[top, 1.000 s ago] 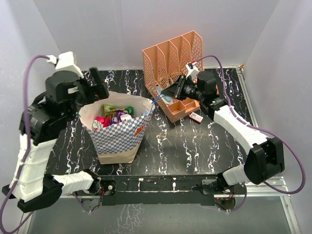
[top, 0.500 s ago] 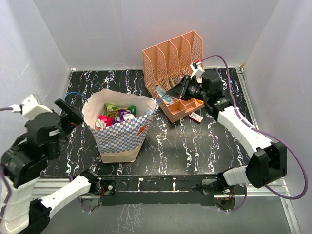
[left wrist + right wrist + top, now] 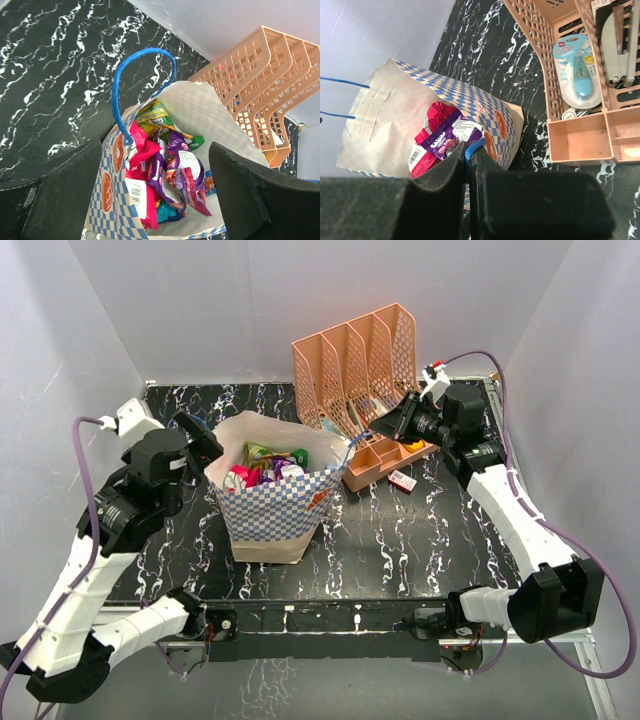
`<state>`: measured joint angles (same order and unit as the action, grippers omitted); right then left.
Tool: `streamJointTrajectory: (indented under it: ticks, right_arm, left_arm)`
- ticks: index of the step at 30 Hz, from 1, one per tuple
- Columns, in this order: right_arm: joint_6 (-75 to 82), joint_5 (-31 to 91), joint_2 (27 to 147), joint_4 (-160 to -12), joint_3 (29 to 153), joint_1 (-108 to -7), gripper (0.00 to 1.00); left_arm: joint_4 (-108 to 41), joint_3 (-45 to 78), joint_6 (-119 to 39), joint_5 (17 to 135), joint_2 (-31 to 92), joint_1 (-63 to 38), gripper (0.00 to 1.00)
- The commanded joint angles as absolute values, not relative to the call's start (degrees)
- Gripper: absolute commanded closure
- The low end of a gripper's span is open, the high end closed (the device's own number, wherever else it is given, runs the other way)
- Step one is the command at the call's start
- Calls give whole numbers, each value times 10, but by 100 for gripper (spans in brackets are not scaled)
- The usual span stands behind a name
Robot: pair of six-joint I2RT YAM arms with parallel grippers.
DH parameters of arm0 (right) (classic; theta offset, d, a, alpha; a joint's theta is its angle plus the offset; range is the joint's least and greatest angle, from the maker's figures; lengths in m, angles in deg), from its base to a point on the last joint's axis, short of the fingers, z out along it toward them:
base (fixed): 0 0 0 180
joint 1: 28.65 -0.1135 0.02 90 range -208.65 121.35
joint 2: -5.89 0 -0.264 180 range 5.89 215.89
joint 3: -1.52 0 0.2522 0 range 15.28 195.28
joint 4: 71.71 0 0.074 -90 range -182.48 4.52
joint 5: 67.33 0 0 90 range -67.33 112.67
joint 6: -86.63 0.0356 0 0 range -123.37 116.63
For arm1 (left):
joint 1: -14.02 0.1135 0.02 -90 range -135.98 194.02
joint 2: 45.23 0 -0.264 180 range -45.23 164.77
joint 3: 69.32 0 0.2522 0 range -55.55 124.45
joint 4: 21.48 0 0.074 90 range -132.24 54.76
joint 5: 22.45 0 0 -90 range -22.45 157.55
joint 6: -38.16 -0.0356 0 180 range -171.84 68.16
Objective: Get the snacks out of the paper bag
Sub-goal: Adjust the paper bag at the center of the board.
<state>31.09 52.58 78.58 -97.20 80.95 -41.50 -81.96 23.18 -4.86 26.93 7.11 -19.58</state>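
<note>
The paper bag (image 3: 275, 510) stands open left of centre on the black marbled table; it also shows in the left wrist view (image 3: 107, 190) and the right wrist view (image 3: 480, 107). Snacks (image 3: 265, 465) fill it: purple (image 3: 180, 170), magenta (image 3: 140, 150) and green-yellow (image 3: 155, 114) packets, with a purple one (image 3: 442, 137) in the right wrist view. My left gripper (image 3: 203, 443) hangs wide open over the bag's left rim. My right gripper (image 3: 388, 428) is shut on the bag's right blue cord handle (image 3: 475, 146), pulling it taut.
A peach mesh file organizer (image 3: 355, 360) stands behind and right of the bag, its upright slots holding a correction tape and a stapler. A small red packet (image 3: 402, 480) lies on the table beside it. The bag's other blue handle (image 3: 135, 65) arches up free.
My left arm swung back in from the far left to the bag's left rim. My right gripper drew right with the handle, and the bag shifted right and tilted.
</note>
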Motion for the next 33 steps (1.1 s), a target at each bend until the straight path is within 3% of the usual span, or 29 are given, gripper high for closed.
streamJointTrajectory:
  ticks: [1,5,9,11,15,20,22,30,33]
  right_arm:
    - [272,499,739,-949,816,-388,92]
    - [261,499,727,-966,817,-381,92]
    - [262,505,719,-968,816,-380,92]
    - [264,509,718,-967,814,-379,92]
    - [265,511,715,-967,814,-380,92]
    - [263,511,714,-967,812,-380,92]
    - [263,513,713,-967,809,-379,92]
    - [259,548,713,-973,797,-380,92]
    - [257,600,717,-970,792,-379,92]
  left_arm:
    - [-788,246,-39,309,111,-198,14]
    - [-817,265,-25,329,146,-189,28]
    - [-777,236,-45,352,127,-159,35]
    - [-780,245,-56,379,140,-123,44]
    - [-760,246,-84,482,158,-34,47]
    - [-713,230,-118,550,159,-1,55]
    - [-701,228,-125,553,157,1,66]
    - [-666,225,-148,538,166,19,75]
    - [-657,236,-157,535,175,28,91]
